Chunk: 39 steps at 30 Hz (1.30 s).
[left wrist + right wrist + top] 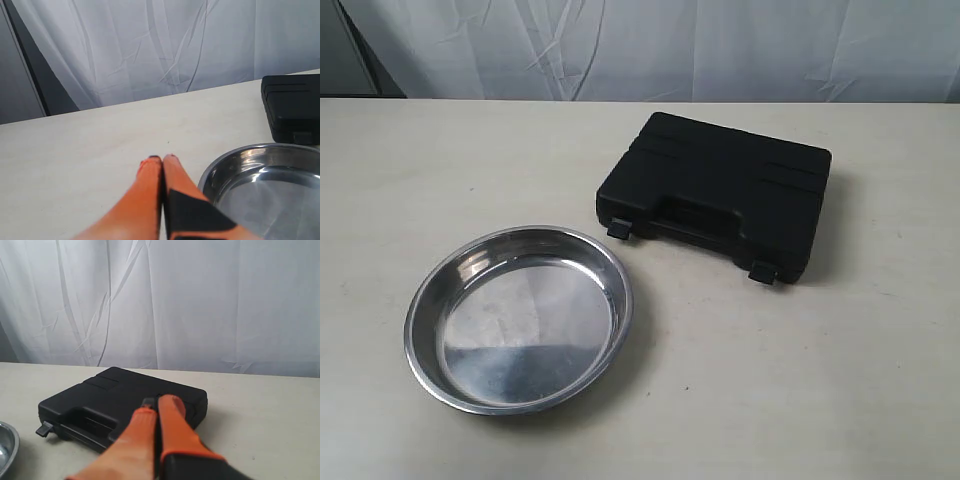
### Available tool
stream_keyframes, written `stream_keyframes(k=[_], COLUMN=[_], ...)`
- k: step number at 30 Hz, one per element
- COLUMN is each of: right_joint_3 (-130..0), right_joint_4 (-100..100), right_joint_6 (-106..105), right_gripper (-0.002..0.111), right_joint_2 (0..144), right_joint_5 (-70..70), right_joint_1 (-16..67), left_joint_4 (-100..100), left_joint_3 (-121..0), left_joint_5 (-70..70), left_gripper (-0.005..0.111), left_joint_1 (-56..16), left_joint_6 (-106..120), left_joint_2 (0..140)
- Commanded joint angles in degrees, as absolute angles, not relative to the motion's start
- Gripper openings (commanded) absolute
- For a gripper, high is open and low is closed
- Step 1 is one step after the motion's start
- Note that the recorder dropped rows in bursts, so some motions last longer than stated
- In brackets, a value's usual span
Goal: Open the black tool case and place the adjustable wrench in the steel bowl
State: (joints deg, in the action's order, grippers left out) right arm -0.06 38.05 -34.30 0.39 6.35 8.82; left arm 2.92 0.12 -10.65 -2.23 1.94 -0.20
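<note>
Soft, diffuse light brightens all 3 views. The wide shiny stainless-steel bowl [520,320] mirrors pale patches and a dark band on its near side. The rectangular black plastic case [715,185] throws a faint shadow on the cream counter [800,400]. Close orange fingers [147,197] look blurred.

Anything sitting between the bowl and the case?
Nothing, just bare table between bowl and case, as the exterior view shows.

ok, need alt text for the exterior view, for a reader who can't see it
A closed black tool case lies on a pale table, its two latches facing the camera. An empty steel bowl sits apart from it, nearer the camera and to the left. A white curtain hangs behind the table.
</note>
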Motion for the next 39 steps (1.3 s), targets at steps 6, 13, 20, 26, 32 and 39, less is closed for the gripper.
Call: stream_keyframes(k=[6, 13, 20, 26, 32, 39], right_joint_3=[0.0, 0.0, 0.0, -0.13, -14.33, -40.39], right_joint_4=[38.11, 38.11, 46.8, 81.78, 71.04, 42.95], right_joint_6=[-34.38, -34.38, -34.38, -34.38, -44.55, -44.56], right_gripper=[-0.001, -0.001, -0.001, -0.001, -0.001, -0.001], right_joint_2=[0.0, 0.0, 0.0, 0.0, 0.76, 41.79], right_joint_5=[5.89, 5.89, 4.48, 1.53, -4.02, 12.84], right_joint_1=[8.46, 8.46, 8.46, 8.46, 8.46, 8.7], left_joint_4=[2.67, 2.67, 2.67, 2.67, 2.67, 2.67], left_joint_3=[0.0, 0.0, 0.0, 0.0, 0.0, 0.0], left_joint_5=[-10.33, -10.33, -10.33, -10.33, -10.33, -10.33], left_gripper=[0.0, 0.0, 0.0, 0.0, 0.0, 0.0], left_joint_1=[-2.44, -2.44, -2.44, -2.44, -2.44, -2.44], left_joint_6=[1.72, 1.72, 1.72, 1.72, 1.72, 1.72], left_joint_2=[0.0, 0.0, 0.0, 0.0, 0.0, 0.0])
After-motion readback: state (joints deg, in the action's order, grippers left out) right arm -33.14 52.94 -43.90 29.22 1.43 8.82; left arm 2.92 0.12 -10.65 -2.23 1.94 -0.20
